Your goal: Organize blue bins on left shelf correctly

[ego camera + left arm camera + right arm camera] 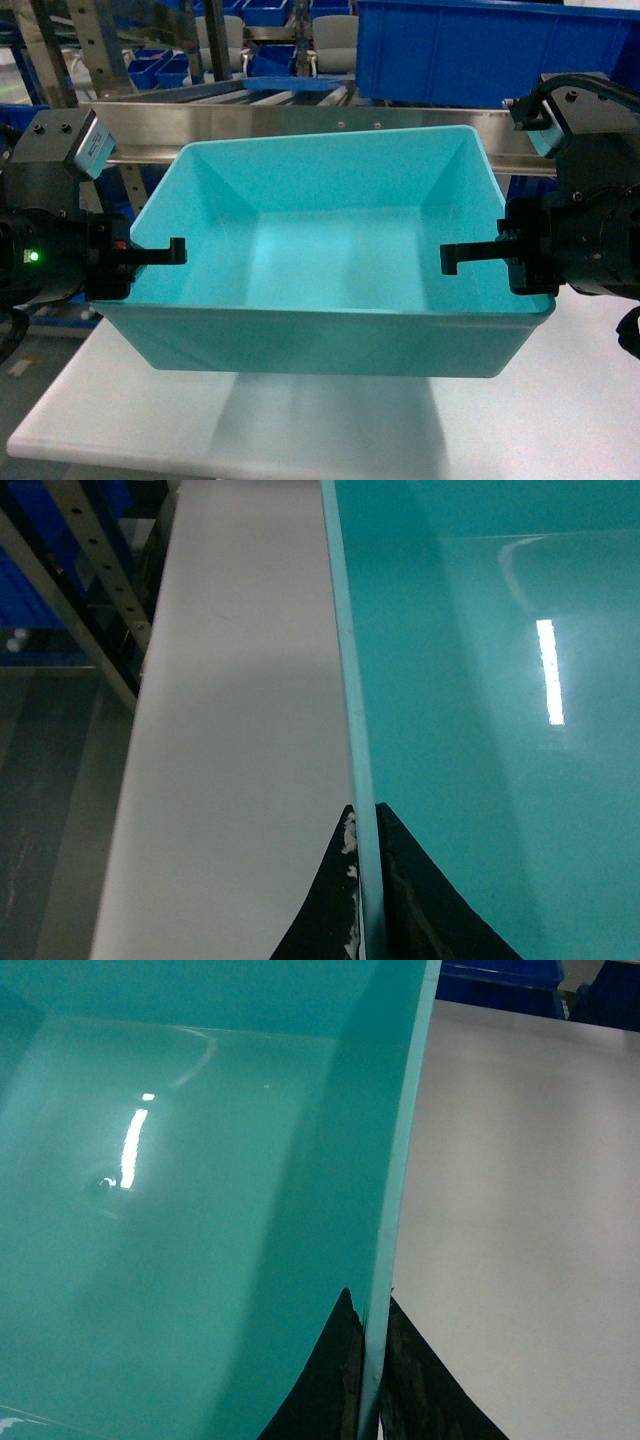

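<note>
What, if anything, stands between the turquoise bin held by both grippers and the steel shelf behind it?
The shelf's front steel rail crosses just behind the turquoise bin. A dark blue crate sits on the tier at the right; the left part looks open. The left gripper and right gripper each clamp a side wall.

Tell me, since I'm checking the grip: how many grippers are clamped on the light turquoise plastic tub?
2. The left gripper pinches the light turquoise plastic tub's left wall; the right gripper pinches its right wall.

My left claw (366, 900) pinches the aqua tub's (480, 680) rim — one finger inside, one outside — above the white tabletop (240, 730).
</note>
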You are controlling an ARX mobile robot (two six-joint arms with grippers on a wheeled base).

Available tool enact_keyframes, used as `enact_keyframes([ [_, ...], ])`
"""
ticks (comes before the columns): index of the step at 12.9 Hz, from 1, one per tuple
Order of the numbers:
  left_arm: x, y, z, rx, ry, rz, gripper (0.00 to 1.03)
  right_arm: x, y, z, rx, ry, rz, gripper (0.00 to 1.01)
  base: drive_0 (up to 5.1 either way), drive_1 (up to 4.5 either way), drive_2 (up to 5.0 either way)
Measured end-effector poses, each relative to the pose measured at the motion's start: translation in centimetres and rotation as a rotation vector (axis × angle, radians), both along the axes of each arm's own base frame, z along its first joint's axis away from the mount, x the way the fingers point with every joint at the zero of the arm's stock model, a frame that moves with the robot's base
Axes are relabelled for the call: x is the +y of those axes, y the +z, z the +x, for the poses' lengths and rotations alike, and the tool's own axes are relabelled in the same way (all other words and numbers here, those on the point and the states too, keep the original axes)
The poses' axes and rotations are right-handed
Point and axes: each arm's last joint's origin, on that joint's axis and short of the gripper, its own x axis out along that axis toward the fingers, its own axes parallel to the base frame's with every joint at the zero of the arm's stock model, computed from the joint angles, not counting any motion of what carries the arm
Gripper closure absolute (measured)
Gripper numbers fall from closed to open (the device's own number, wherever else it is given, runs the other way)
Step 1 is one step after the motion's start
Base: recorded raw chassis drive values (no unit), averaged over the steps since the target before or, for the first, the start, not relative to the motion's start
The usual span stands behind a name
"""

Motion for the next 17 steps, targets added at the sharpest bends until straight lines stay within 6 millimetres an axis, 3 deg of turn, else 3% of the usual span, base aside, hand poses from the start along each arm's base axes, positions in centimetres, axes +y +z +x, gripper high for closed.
enact_keyframes([
  [17, -0.01, 0.02, 0.01, -0.002, 0.0, -0.001, 1.01, -0.01, 0.01, 0.01, -0.001, -0.001, 0.0, 0.99, -5.0, 2.46, 2.5],
])
